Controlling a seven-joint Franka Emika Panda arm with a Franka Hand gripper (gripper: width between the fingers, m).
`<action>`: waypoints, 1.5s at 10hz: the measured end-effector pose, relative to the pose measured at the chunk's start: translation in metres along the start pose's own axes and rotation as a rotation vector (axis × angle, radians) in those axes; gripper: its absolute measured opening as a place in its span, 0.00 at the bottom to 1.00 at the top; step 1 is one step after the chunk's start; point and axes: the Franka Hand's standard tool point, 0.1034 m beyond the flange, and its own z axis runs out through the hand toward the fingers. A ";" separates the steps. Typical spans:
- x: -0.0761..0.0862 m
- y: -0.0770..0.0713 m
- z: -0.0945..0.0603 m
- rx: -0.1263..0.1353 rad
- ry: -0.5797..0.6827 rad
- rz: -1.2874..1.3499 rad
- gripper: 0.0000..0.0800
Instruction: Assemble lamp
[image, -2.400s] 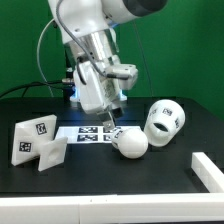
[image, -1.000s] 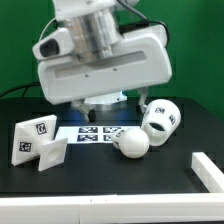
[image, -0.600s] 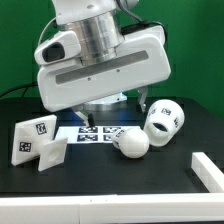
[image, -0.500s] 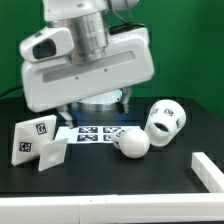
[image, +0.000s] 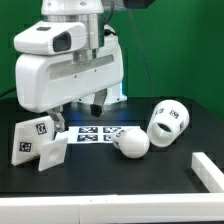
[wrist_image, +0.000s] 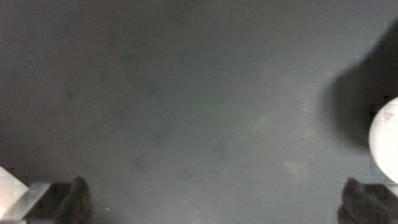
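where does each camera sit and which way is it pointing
Exterior view: off the arm, beside the table and somewhat above it, looking down across it at the base block, bulb and shade; the arm and gripper show.
Wrist view: on the wrist, looking down at bare table; only the fingertips show, wide apart, nothing between them.
Shared: the table and the gripper; the white part at the wrist picture's edge cannot be matched.

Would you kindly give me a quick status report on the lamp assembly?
Fingers open, empty. Base, bulb, shade all loose, unjoined. Nothing seen in the way.
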 end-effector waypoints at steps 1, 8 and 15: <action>0.001 -0.001 0.001 0.000 -0.008 0.001 0.87; -0.020 -0.002 0.014 -0.023 -0.328 0.132 0.87; -0.016 0.014 0.036 -0.030 -0.706 0.146 0.87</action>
